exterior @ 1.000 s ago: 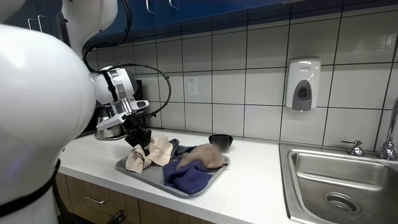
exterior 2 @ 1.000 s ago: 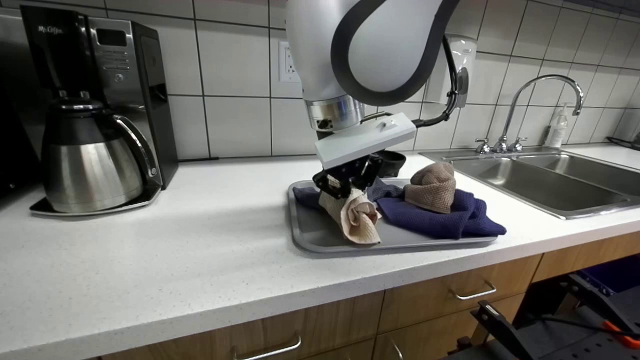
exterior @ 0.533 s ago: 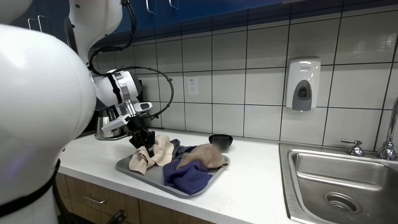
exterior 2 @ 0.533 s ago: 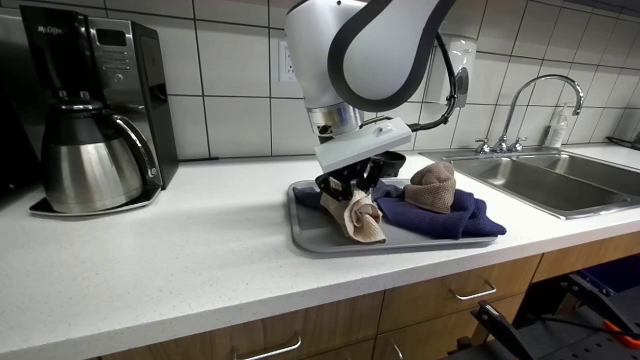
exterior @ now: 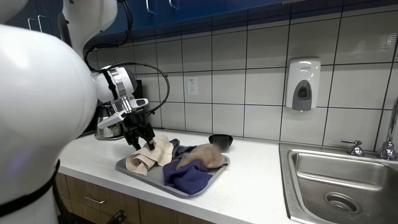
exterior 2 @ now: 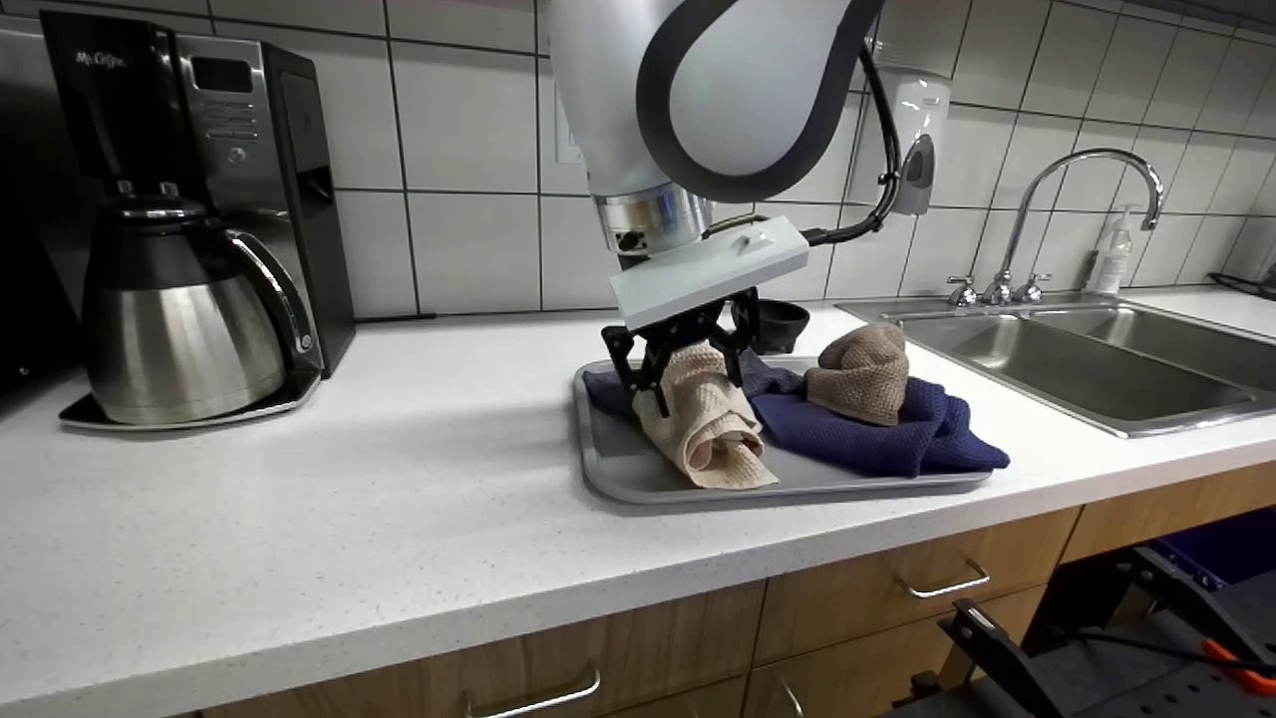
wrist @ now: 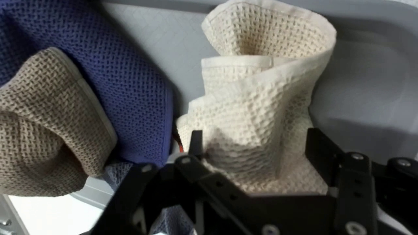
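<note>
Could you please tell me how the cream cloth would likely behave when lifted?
The cream cloth is probably floppy, since it lies in loose folds and curls. It looks light for its size, given the thin, open weave. Its bumpy texture should resist slipping.

Rounded white arm [exterior: 46,93], silver collar [exterior 2: 653,220], black cable [exterior 2: 891,140], screw-studded black claw [wrist: 255,138]

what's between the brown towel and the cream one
In the wrist view, mostly the purple-blue waffle-weave towel, then a narrow strip of gray tray next to the cream towel.
</note>
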`<state>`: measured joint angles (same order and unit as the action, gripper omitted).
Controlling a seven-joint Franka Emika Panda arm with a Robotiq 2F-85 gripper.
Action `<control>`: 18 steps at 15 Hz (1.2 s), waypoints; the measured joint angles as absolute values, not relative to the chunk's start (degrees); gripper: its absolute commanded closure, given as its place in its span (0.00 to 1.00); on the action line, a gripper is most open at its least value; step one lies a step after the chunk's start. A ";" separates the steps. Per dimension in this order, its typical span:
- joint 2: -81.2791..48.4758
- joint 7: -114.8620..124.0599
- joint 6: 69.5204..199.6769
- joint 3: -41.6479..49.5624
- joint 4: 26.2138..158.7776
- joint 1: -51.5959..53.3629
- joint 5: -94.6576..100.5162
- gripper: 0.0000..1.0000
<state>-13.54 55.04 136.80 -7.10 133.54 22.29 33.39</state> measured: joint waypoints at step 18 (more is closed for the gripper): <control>5.32 59.23 139.33 -8.68 146.41 18.64 32.56 0.00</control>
